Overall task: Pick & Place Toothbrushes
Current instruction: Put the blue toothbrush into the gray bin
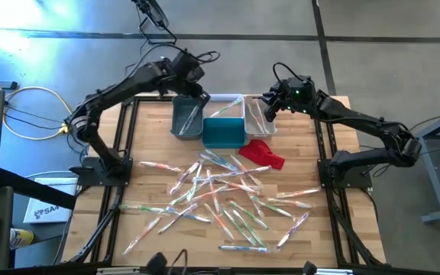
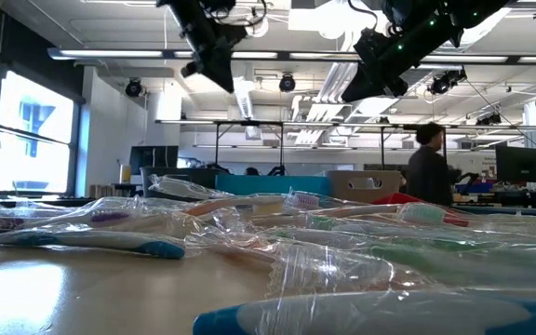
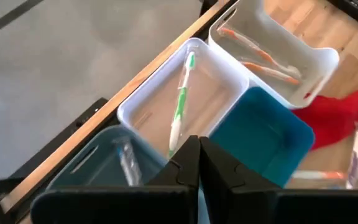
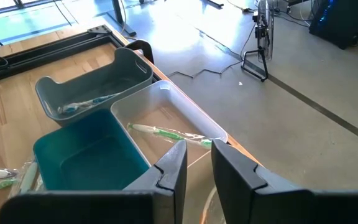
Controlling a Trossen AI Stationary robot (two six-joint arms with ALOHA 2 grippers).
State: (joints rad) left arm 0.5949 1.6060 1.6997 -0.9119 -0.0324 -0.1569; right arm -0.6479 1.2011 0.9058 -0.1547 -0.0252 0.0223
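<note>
While both arms hang above the row of bins at the table's (image 1: 140,134) far edge, the sorting step in hand reads as a drop-off just finished on the left side.

Left gripper (image 3: 199,163): above the grey bin (image 1: 187,116), fingers pressed together, nothing between them. That bin holds a blue-handled toothbrush (image 4: 82,104).

Right gripper (image 4: 196,167): above the far-right white bin (image 1: 259,117), fingers slightly apart; nothing is seen clamped between them. That bin holds orange-handled toothbrushes (image 3: 258,53).

White centre bin (image 3: 166,93): at the far edge, between the grey and far-right bins; one green-handled toothbrush (image 3: 181,102) lies inside.

Teal bin (image 1: 224,132): just in front of the centre bin; appears to hold nothing.

Red cloth (image 1: 262,152): beside the teal bin, toward the right.

Loose toothbrushes (image 1: 224,200): many wrapped pieces scattered across the middle and near half of the table, crossing one another.

Progress, judged: early; only a few sorted, most still loose.

Next move, judged: an arm must travel back to the pile, open, and single out one wrapped brush lying clear of its neighbours; the slippery overlapping wrappers may cause a double pick.

Writing: a white box (image 1: 46,211) on the floor off the table's left edge carries dark lettering, too small to read. No other legible labels.
</note>
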